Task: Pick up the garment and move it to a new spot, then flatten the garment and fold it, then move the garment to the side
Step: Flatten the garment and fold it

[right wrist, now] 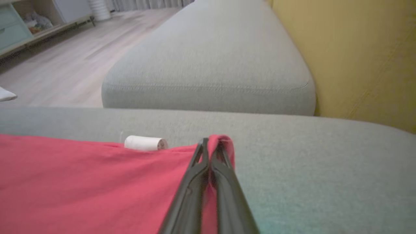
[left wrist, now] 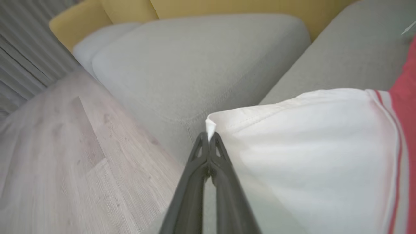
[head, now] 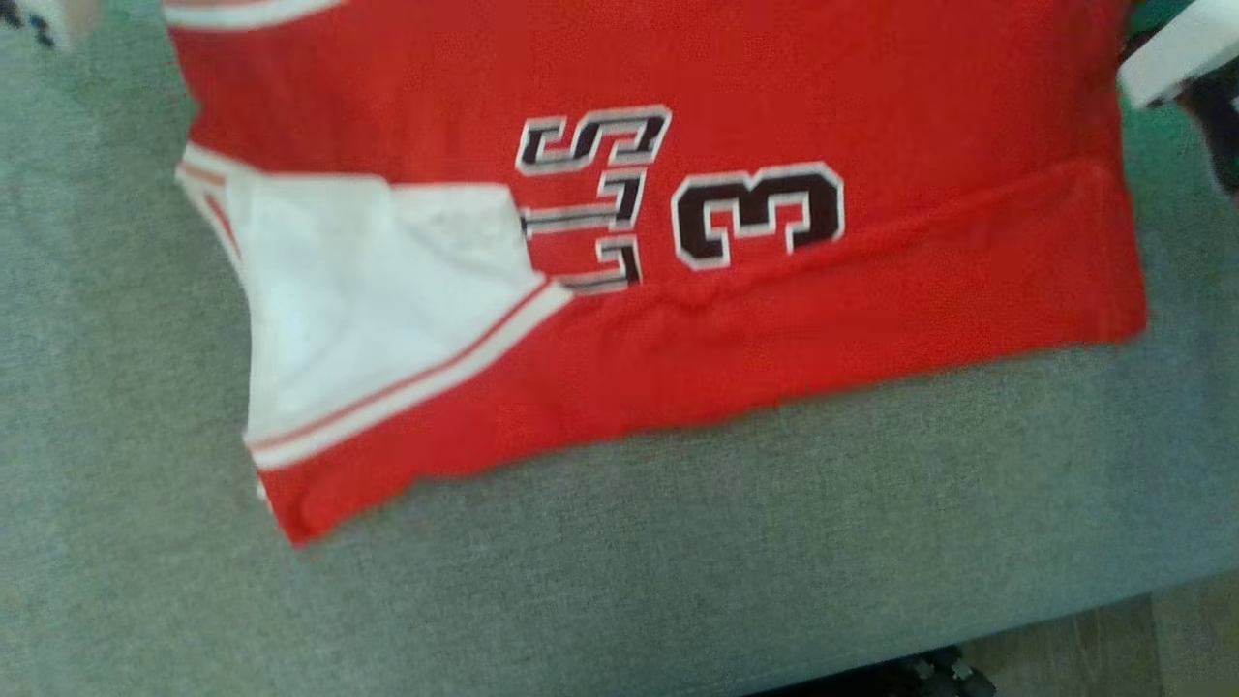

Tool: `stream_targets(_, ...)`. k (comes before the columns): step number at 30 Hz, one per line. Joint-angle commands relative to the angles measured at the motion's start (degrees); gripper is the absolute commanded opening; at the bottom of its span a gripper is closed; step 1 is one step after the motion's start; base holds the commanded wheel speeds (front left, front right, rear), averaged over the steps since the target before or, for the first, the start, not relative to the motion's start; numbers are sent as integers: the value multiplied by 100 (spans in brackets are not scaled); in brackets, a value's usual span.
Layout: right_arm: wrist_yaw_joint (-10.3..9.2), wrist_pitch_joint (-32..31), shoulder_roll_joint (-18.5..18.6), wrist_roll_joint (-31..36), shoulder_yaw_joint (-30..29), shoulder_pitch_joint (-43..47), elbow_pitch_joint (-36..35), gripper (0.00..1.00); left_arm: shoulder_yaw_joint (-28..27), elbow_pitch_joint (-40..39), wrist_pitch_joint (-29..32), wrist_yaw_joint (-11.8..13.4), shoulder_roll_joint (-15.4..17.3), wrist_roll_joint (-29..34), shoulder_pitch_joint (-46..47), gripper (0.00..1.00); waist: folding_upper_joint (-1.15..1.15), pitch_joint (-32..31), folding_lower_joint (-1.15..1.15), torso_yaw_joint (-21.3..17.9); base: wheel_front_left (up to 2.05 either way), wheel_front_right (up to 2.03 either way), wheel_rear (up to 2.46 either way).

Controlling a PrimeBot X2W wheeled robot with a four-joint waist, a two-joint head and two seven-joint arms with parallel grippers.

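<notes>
Left gripper [left wrist: 209,138] is squeezing shut on a white corner of the red garment [head: 823,87]. Right gripper [right wrist: 213,144] is squeezing shut on a red corner of it. The garment is lying partly folded on the grey cushion [head: 678,542], a little back from its front edge.

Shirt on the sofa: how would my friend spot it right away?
Find the big grey sofa cushion. Partly folded on it lies the red shirt. Nothing else there has a black number 3 edged in white and a white panel with red stripes.
</notes>
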State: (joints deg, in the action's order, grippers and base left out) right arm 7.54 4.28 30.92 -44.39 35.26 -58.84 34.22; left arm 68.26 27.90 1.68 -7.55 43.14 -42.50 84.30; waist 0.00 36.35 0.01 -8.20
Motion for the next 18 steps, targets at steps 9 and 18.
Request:
stream_targets(9,-5,278,574,-638,-172,279,-220,0,-362,79,-812,57,-108,-107,89,0,0,-269,-1,316,0,0,0)
stream_targets(18,-5,305,1003,-1103,-262,1143,-537,0,-256,-579,-1365,78,103,-373,-860,0,0,-606,-1,664,0,0,0)
